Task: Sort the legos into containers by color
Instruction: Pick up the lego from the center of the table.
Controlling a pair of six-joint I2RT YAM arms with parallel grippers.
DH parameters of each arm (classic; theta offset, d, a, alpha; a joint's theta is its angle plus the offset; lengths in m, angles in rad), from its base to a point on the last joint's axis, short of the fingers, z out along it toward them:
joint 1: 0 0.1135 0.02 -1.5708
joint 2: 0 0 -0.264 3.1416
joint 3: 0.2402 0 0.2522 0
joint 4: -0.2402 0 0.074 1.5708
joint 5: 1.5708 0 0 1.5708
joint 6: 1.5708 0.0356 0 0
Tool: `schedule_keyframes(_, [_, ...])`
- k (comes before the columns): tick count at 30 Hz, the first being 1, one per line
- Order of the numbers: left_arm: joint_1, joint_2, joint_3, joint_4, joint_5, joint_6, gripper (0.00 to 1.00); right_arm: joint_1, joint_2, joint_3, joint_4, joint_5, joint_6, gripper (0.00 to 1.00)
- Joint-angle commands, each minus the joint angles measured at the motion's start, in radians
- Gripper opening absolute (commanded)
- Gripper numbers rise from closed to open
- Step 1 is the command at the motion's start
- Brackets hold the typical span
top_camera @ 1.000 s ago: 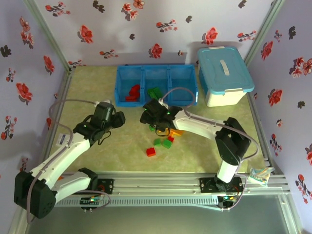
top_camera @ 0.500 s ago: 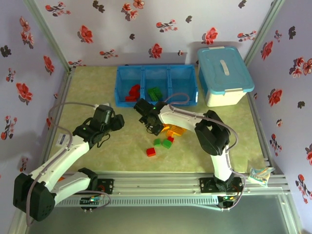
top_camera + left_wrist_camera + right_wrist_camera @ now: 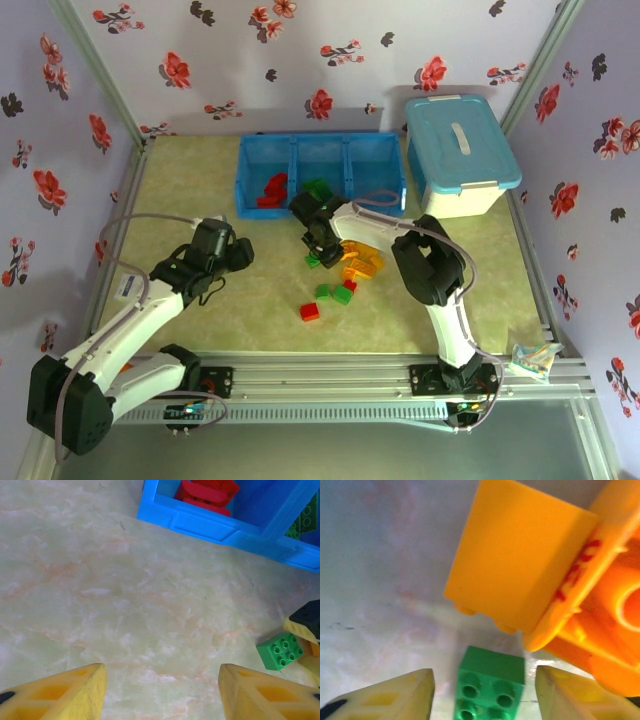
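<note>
Reaching left across the table [image 3: 200, 180] from its base at the near right corner, the right arm folds sharply at the elbow. Its forearm runs low toward the blue tray [image 3: 243, 170], and the right gripper [image 3: 318, 240] points down just in front of the tray's middle compartment. In the right wrist view its two yellow fingers [image 3: 395, 695] stand moderately apart on either side of one green brick [image 3: 490, 687], which lies studs up. A narrow strip of table shows on each side of the brick, so the fingers do not touch it. Just beyond it lies an orange brick [image 3: 515, 570], touching more orange pieces to the right.

The left arm stretches up from the near left corner with a sharp bend. The left gripper [image 3: 230, 248] hangs over bare table near the tray's left front corner, its fingers [image 3: 65, 692] wide apart with nothing between them.

Counted from above, there is one tray of three compartments. The left compartment holds a heap of red bricks [image 3: 270, 190] and the middle one a few sorted green bricks [image 3: 320, 190], both too bunched to count. Loose on the table are two loose red bricks [image 3: 310, 312], three loose green bricks [image 3: 343, 296] and an orange cluster [image 3: 360, 262] whose number I cannot tell. One white bin [image 3: 455, 195] with a light-blue lid [image 3: 460, 140] stands just right of the tray.
</note>
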Motion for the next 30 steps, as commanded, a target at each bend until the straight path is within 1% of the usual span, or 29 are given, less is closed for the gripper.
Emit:
schedule_keyframes(1, [0.012, -0.006, -0.008, 0.022, 0.003, -0.006, 0.61, 0.010, 0.057, 0.055, -0.051, -0.005, -0.034, 0.50])
schedule_keyframes(4, [0.015, -0.007, -0.008, 0.024, 0.006, -0.004, 0.61, 0.024, 0.082, 0.083, -0.073, -0.002, -0.053, 0.51])
schedule_keyframes(8, [0.017, -0.007, -0.008, 0.020, 0.004, 0.000, 0.60, 0.040, 0.092, 0.081, -0.077, 0.000, -0.070, 0.55])
schedule_keyframes(11, [0.019, -0.011, -0.008, 0.019, 0.005, -0.001, 0.60, 0.050, 0.097, 0.081, -0.083, 0.009, -0.088, 0.55])
schedule_keyframes(14, [0.021, -0.017, -0.010, 0.018, 0.004, 0.001, 0.60, 0.058, 0.114, 0.101, -0.104, 0.019, -0.127, 0.53])
schedule_keyframes(16, [0.024, -0.021, -0.007, 0.015, 0.006, 0.002, 0.60, 0.059, 0.128, 0.120, -0.134, 0.024, -0.148, 0.50])
schedule_keyframes(19, [0.026, -0.027, -0.008, 0.012, 0.006, 0.002, 0.60, 0.057, 0.130, 0.120, -0.148, 0.030, -0.164, 0.35])
schedule_keyframes(20, [0.026, -0.030, -0.009, 0.012, 0.004, 0.002, 0.60, 0.056, 0.125, 0.122, -0.152, 0.035, -0.167, 0.33])
schedule_keyframes(26, [0.030, -0.037, -0.001, 0.001, 0.003, 0.006, 0.60, 0.059, 0.053, 0.126, -0.160, 0.079, -0.214, 0.24])
schedule_keyframes(30, [0.030, -0.047, 0.010, -0.008, 0.005, 0.017, 0.60, 0.056, -0.063, 0.148, -0.186, 0.209, -0.297, 0.23])
